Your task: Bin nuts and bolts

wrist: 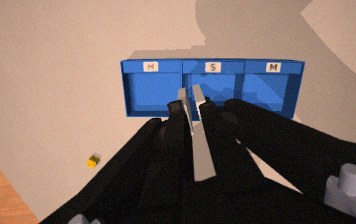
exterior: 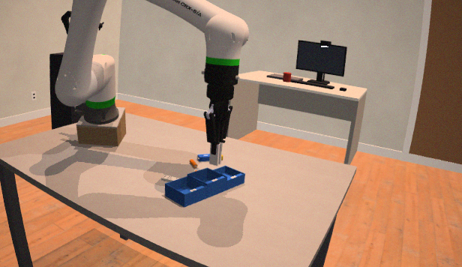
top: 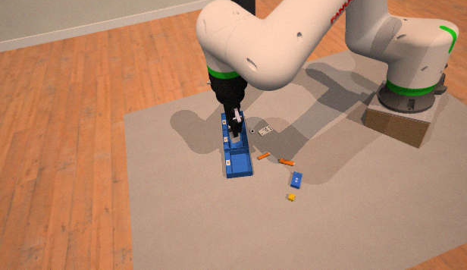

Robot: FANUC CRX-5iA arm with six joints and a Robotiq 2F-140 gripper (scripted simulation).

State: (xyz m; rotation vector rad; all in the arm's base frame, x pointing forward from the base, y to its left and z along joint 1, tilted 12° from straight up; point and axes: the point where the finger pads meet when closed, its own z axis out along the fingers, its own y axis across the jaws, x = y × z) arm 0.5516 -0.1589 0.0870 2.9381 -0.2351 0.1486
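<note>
My gripper [top: 235,136] [exterior: 215,163] [wrist: 191,97] is nearly closed, with a narrow gap and nothing visible between its pale fingertips. It hangs above the bin marked S [top: 225,139] [exterior: 214,180] [wrist: 230,66], the middle one of three joined blue bins, near its divider with H. The fingers hide part of the S bin; no nut or bolt can be made out in the part that shows. A small pale ring-like piece with a dark centre, seemingly a nut [top: 252,131], lies on the table close beside the bins. No bolt is clearly recognisable.
Bins H [top: 227,162] [wrist: 150,66] and M [top: 224,122] [wrist: 273,67] flank S. A flat white piece [top: 265,130], two orange rods [top: 264,155] [top: 286,162], a blue block [top: 296,180] and a yellow cube [top: 291,197] [wrist: 92,160] lie on the table beside the bins.
</note>
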